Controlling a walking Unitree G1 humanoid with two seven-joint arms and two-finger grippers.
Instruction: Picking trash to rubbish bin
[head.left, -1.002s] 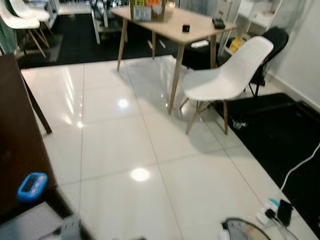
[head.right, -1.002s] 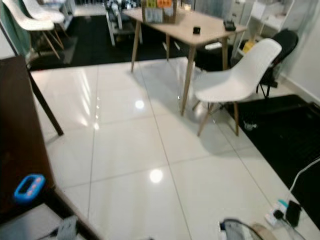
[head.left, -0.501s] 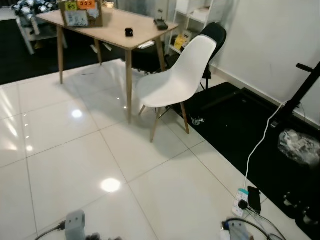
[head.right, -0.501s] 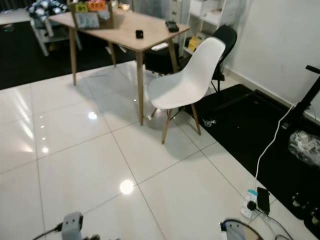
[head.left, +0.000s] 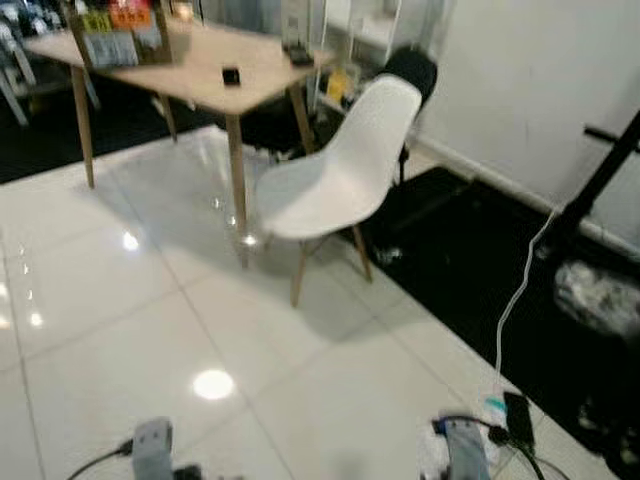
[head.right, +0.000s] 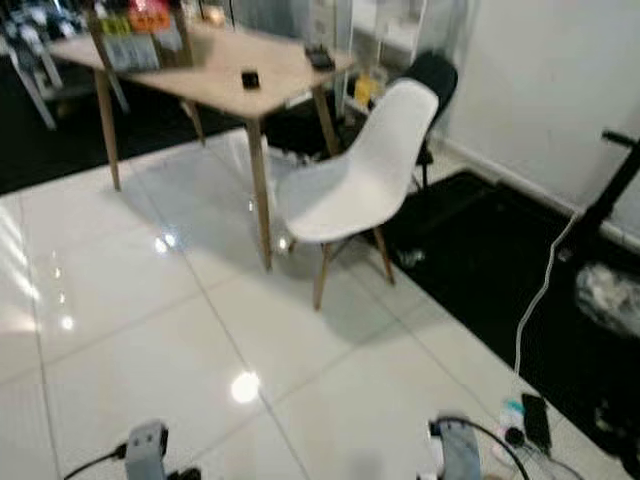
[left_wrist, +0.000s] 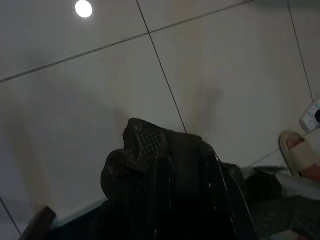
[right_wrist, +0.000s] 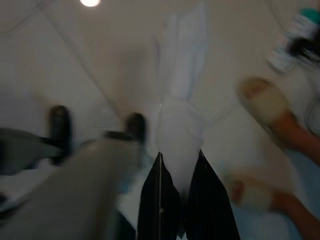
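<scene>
Your left gripper (left_wrist: 165, 165) hangs over the white floor (left_wrist: 100, 90), its fingers (left_wrist: 145, 155) apart with a dark, crumpled thing between them. Past them you can see a person's slippered foot (left_wrist: 300, 155) and a power strip (left_wrist: 312, 116).

Further right, your right gripper (right_wrist: 177, 187) has its fingers (right_wrist: 160, 200) clamped on a white tissue (right_wrist: 180, 100); the tissue sticks out from between the tips and stands up beyond them, above the floor. Two slippered feet (right_wrist: 267, 107) stand just beside it.

In the head views you face a wooden table (head.left: 190, 65), a white chair (head.left: 340, 175) at its right corner, a black mat (head.left: 500, 270) and a white cable (head.left: 520, 280) running to the wall.

Against half a second ago, the whole scene has slid slightly and blurred: your camera has turned, while table and chair keep their places. Both arms' wrists sit at the bottom edge as before.
</scene>
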